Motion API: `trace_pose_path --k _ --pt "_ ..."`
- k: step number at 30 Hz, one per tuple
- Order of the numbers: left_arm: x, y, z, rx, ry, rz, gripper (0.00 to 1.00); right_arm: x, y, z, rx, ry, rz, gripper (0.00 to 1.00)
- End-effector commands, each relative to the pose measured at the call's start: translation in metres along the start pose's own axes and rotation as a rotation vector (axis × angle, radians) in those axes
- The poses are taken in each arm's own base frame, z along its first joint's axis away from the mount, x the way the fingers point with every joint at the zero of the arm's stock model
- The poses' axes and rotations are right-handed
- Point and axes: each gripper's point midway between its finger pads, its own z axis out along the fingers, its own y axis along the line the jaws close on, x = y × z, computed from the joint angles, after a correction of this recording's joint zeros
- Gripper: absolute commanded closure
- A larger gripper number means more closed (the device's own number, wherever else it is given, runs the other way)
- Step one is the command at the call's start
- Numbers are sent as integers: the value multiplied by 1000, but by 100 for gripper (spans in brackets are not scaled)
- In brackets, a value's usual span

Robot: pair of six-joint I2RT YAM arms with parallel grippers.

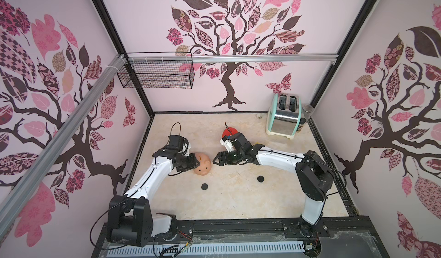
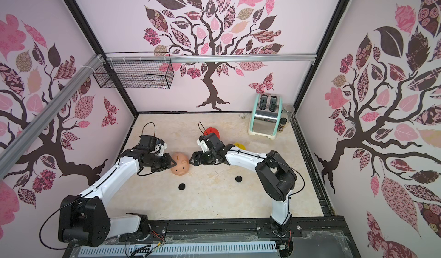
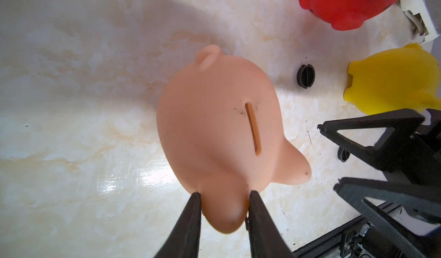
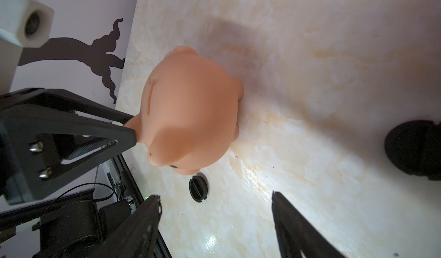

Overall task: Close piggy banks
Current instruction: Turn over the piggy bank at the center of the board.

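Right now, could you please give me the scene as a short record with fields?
left gripper: shut on a nub of the peach pig
right gripper: open, empty, just beside that pig
peach pig: on the table between both grippers, coin slot visible
red pig: behind the right wrist, partly hidden
yellow pig: behind the right arm, mostly hidden
black plugs: two, loose on the table, nearer the robot
toaster: far right corner

The marbled counter [image 1: 238, 204] held a toaster [image 1: 282, 118]. Near it sat the red pig [image 1: 228, 132] and yellow pig [image 2: 241, 146], and farther off the peach pig [image 1: 202, 167] and two black plugs [image 1: 204, 186].
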Motion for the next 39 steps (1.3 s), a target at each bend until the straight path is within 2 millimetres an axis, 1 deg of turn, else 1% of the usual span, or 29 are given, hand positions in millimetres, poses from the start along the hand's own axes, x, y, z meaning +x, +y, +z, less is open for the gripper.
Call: trace_pose_path --k 1,3,8,18,21,31,39 --pt "15 17 12 -57 54 -34 75 -5 13 0 -47 6 22 25" --pt "17 19 14 -63 61 -43 76 -7 17 2 -62 4 35 25" --pt "18 22 16 -69 71 -51 78 -8 33 8 -107 18 53 26" --pt "20 24 19 -76 80 -59 86 -10 49 17 -157 30 93 28" --pt "20 25 19 -76 82 -62 88 -9 52 19 -171 36 104 29" --pt "21 25 20 -76 87 -66 88 -8 51 27 -175 55 122 29" --pt "23 25 21 -74 96 -68 90 -11 56 30 -184 59 118 32"
